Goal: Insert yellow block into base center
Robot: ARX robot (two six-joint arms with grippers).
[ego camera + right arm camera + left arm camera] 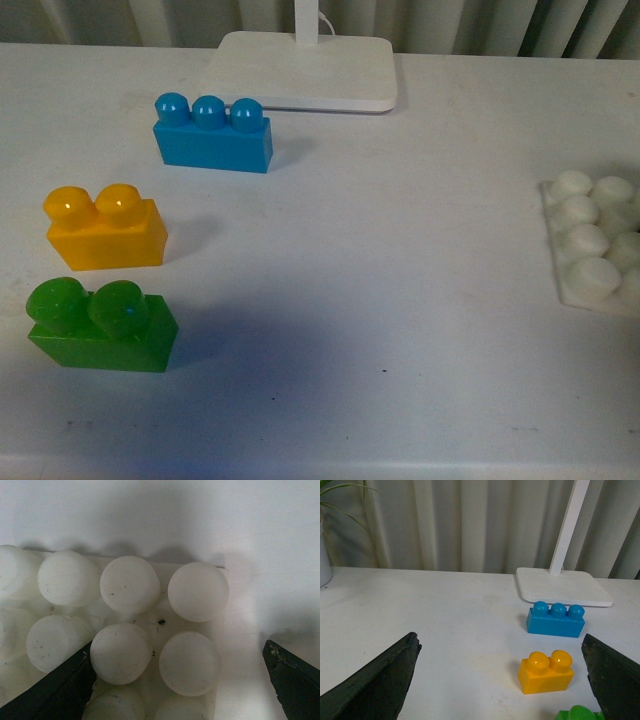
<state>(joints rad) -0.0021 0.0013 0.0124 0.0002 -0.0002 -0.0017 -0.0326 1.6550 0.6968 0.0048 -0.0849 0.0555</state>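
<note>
The yellow block [104, 228] sits on the white table at the left, between a blue and a green brick. In the left wrist view the yellow block [546, 671] lies ahead of my open, empty left gripper [501, 680], nearer its right-hand finger [612, 680]. The base [596, 243] is at the right edge of the front view, partly cut off. In the right wrist view the base [220, 645] fills the lower left of the picture, and my open, empty right gripper [177, 682] hovers close above its studs near one edge. Neither arm shows in the front view.
A blue three-stud brick [213, 133] stands behind the yellow block, and a green two-stud brick [100, 325] in front of it. A white lamp stand [305, 70] with a pole is at the back. A curtain hangs behind the table.
</note>
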